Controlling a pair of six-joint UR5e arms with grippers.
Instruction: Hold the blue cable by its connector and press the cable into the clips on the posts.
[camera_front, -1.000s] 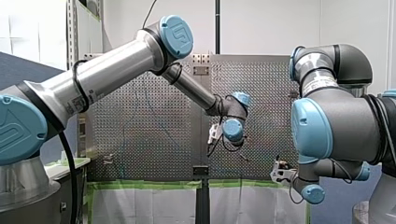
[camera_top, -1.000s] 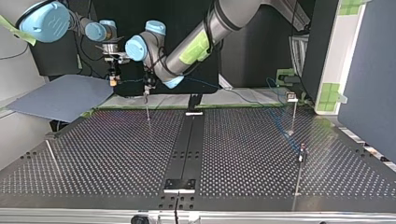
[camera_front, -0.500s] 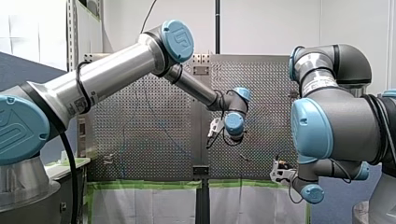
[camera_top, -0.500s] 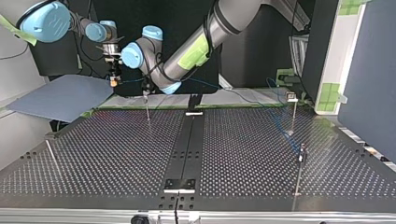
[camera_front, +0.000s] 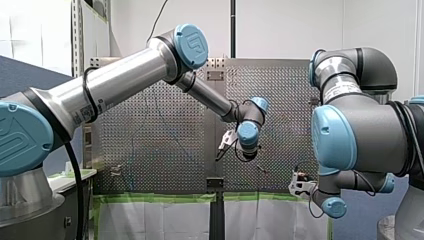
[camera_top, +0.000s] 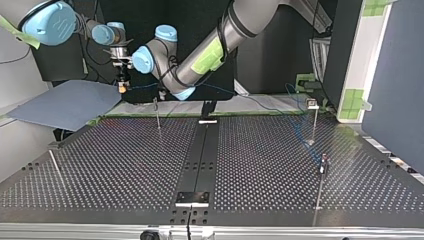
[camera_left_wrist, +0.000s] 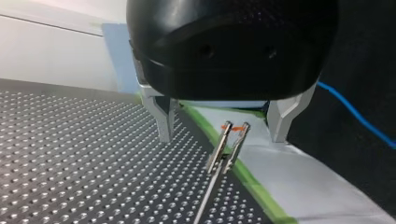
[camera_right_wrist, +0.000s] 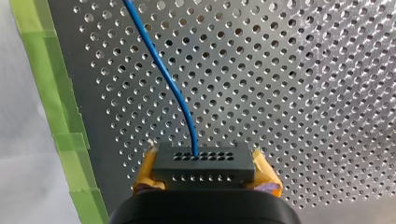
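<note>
My left arm (camera_front: 125, 75) and my right arm (camera_front: 360, 130) are silver-grey tubes with dark joints and light blue round caps (camera_front: 192, 46) bearing a pale logo. A black cable (camera_front: 81, 92) loops round my left. My left gripper (camera_left_wrist: 222, 137) is glossy black with 2 pale metal fingers (camera_left_wrist: 163, 121); my right gripper (camera_right_wrist: 205, 175) carries yellow pads (camera_right_wrist: 145, 170).

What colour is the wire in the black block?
Blue; the thin cable shows best in the right wrist view.
</note>
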